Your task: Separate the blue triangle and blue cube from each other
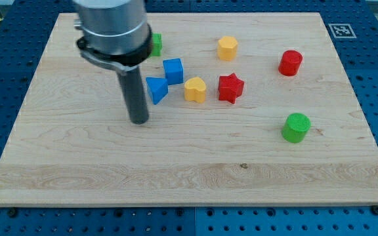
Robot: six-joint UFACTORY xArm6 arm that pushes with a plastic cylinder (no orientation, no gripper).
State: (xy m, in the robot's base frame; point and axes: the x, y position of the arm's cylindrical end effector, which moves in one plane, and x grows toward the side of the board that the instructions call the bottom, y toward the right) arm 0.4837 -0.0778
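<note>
The blue triangle (157,89) lies on the wooden board left of centre. The blue cube (173,70) sits just above and to its right, nearly touching it. My tip (139,120) rests on the board just below and to the left of the blue triangle, a short gap away from it. The rod rises from the tip toward the view's top, where the arm's grey body hides part of the board.
A yellow heart (195,89) sits right of the triangle, then a red star (230,88). A yellow hexagon (228,48) lies behind the star; a red cylinder (291,63) and a green cylinder (296,127) lie further right. A green block (156,44) is partly hidden behind the arm.
</note>
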